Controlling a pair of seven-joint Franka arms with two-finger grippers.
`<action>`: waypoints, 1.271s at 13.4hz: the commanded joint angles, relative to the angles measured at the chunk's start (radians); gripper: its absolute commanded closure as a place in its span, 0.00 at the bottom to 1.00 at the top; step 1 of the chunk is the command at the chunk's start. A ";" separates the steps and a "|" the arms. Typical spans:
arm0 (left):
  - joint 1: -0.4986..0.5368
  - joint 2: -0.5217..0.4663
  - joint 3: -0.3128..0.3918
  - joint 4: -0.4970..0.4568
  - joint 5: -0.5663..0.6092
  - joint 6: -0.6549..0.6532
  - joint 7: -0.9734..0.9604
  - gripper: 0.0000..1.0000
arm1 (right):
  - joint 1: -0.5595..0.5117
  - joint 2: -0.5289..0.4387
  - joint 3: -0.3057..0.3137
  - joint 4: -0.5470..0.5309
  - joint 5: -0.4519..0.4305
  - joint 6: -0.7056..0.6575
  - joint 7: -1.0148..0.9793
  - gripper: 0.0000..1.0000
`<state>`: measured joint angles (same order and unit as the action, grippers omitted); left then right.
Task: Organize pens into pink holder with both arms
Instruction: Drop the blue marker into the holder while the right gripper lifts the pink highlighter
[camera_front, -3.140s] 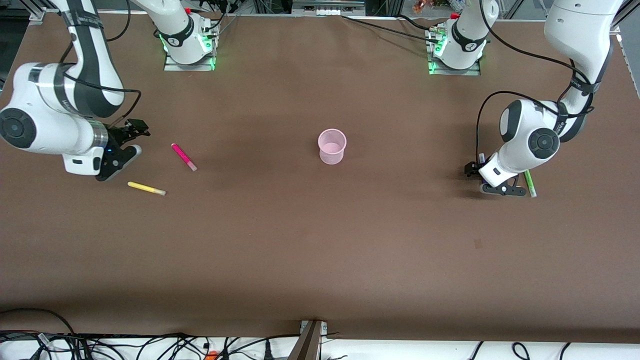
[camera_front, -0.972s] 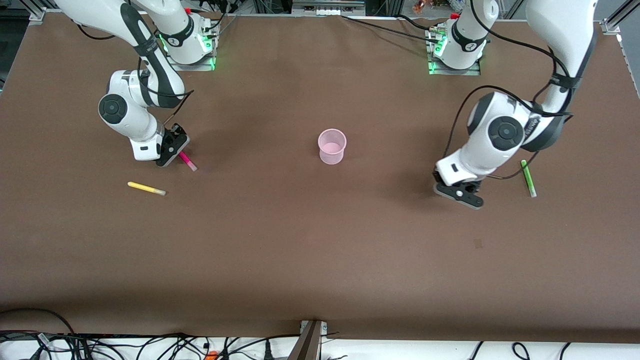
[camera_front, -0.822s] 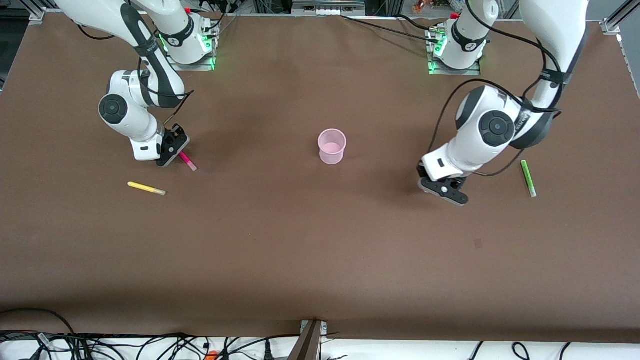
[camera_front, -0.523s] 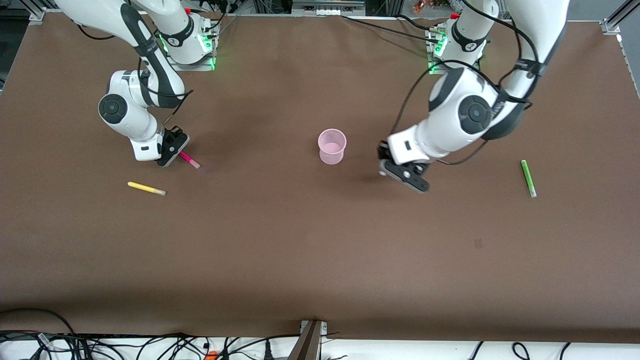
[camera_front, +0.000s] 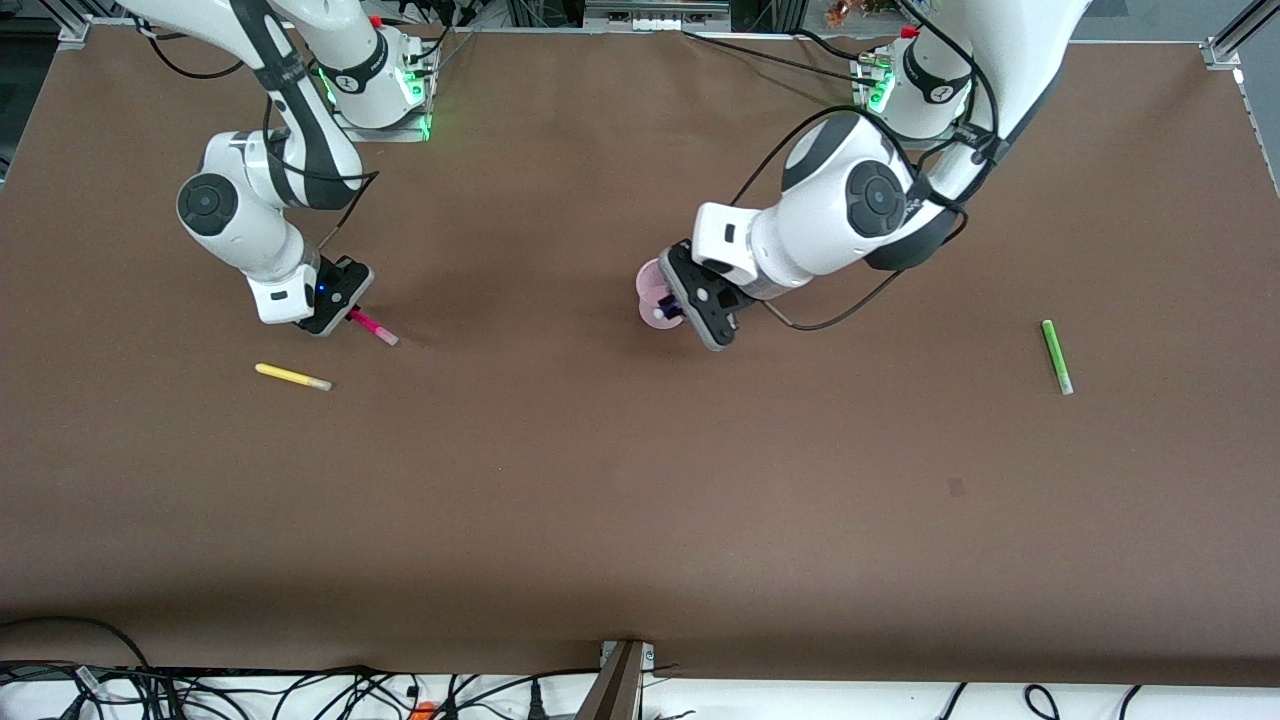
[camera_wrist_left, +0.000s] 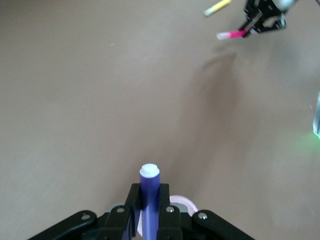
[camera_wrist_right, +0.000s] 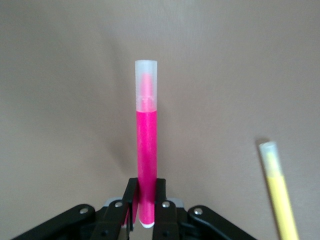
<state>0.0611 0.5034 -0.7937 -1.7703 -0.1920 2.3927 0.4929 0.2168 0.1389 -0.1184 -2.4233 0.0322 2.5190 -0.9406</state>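
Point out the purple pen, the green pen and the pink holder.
purple pen (camera_wrist_left: 149, 197), left wrist view, on its barrel above the left tool's fingers.
green pen (camera_front: 1055, 354), front view, mid-barrel.
pink holder (camera_front: 650, 285), front view, on its rim beside the left tool.

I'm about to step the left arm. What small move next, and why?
Probably lower the left pincer a little and open it. It is shut on the dark purple pen, with the pink holder right under it, so the pen should drop in. The right pincer is shut on the magenta pen, next in turn.
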 joint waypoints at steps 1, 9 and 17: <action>-0.018 0.096 -0.019 0.028 -0.023 0.063 0.206 1.00 | 0.001 -0.035 0.005 0.125 -0.008 -0.196 0.000 1.00; -0.027 0.136 -0.059 -0.066 -0.024 0.137 0.270 1.00 | 0.001 0.007 0.003 0.429 -0.101 -0.494 0.072 1.00; -0.026 0.116 -0.070 -0.092 -0.018 0.125 0.257 0.00 | -0.001 0.005 0.002 0.429 -0.124 -0.513 0.085 1.00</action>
<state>0.0200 0.6473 -0.8452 -1.8533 -0.1934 2.5158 0.7353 0.2167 0.1404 -0.1170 -2.0146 -0.0734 2.0331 -0.8711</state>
